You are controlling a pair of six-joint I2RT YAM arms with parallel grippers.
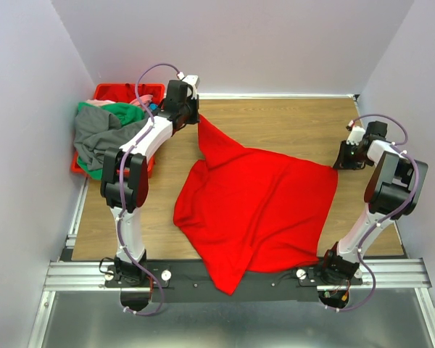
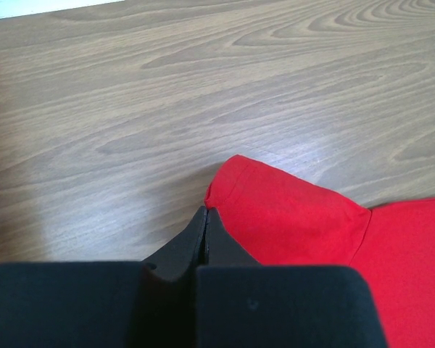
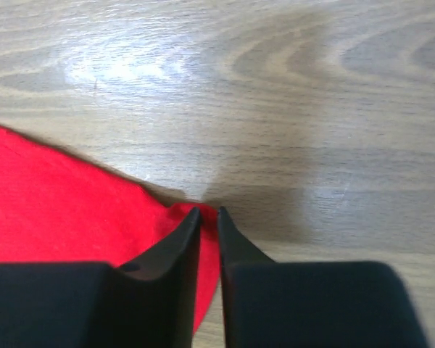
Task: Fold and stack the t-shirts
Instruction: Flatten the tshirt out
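- Wood-grain brown table top fills the space between pale walls, with both arm bases at its near edge
- Bright red cloth t-shirt lies spread over the middle of the table, mostly flat; its near corner hangs over the near edge between the two bases, its far-left corner is drawn up into a narrow peak, and its right corner reaches towards the right side
- Rigid red plastic crate sits at the far left corner of the table, against the wall
- Heap of soft shirts is piled in and over the crate: a grey one in front, a green one above it, a strip of pink behind
- Left gripper is pressed together on the sleeve hem at the shirt's raised far-left corner
- Right gripper is low on the table at the shirt's right corner, its fingers almost together with the red tip pinched in the narrow gap
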